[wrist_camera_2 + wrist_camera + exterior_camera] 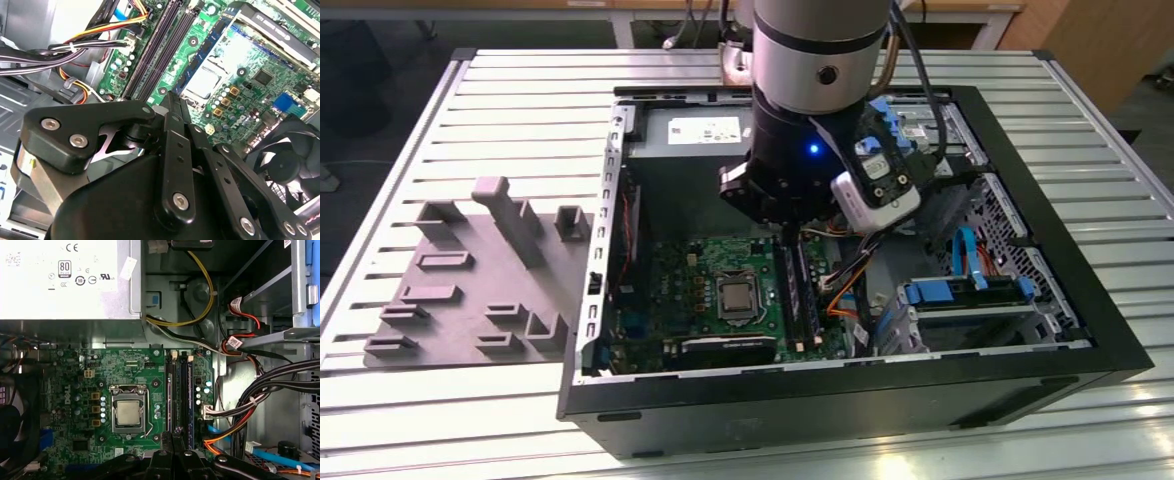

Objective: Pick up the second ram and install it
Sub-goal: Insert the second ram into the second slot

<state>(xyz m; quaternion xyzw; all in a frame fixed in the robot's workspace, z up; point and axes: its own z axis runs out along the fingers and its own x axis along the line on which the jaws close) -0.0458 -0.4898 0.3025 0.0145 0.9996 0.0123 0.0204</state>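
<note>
One grey fixture block (480, 270) sits on the slatted table (520, 90) at the exterior view's left, beside the open computer case (854, 400). Inside the case lies the green motherboard (680, 290) with its processor (738, 298) near the middle. Just to the right of the processor, the arm reaches straight down, and the gripper (790, 235) hangs low over the black memory slots (798, 290).

In both wrist views the gripper (176, 434) (171, 100) has its fingers drawn together, with no gap showing between the tips. I cannot tell whether anything thin is pinched there. A memory stick (190, 390) with a bluish edge stands upright in the slots, just beside the line of the fingertips. Whether this is the second one I cannot tell.

Further right come orange and black cables (847, 290), then the blue drive bay (961, 292).
</note>
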